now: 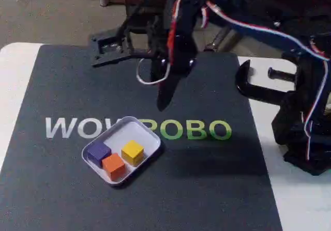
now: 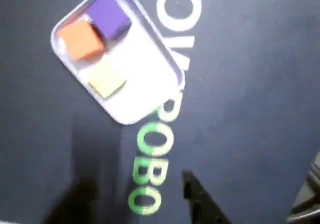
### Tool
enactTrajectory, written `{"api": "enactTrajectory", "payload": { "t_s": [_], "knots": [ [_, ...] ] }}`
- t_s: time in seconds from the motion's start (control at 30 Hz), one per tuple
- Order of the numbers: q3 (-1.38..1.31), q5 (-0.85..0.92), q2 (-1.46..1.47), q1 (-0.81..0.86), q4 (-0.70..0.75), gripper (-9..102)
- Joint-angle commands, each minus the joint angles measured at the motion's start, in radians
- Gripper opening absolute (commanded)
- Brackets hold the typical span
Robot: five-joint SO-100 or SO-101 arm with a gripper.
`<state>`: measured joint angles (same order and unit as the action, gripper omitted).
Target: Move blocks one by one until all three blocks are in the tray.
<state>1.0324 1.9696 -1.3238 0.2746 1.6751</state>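
Sitting in the tray (image 1: 146, 130) are all three blocks — purple (image 1: 98, 152), orange (image 1: 113, 165), yellow (image 1: 132, 151). Gripper (image 1: 164, 94) hangs above the mat (image 1: 207, 179) — its jaws are apart.

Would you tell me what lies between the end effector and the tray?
In the fixed view, only bare dark mat with its lettering separates the end effector from the tray.

A dark grey rubbery mat (image 1: 62, 189) covers the white tabletop (image 1: 15, 81), and it carries grey-and-green "WOWROBO" lettering (image 1: 194, 130) across its middle. In the wrist view that lettering (image 2: 150, 184) runs vertically. Over at the table's right edge sits a black C-shaped clamp (image 1: 248, 83), screw handle pointing right.
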Motion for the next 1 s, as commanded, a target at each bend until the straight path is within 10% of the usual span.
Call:
{"api": "enactTrajectory", "payload": {
  "t_s": [0.0,0.97],
  "knots": [
    [0.109,0.02,-0.181,-0.002,0.005,13],
    [1.46,-0.092,-1.437,-0.133,-0.4,0]
  ]
}}
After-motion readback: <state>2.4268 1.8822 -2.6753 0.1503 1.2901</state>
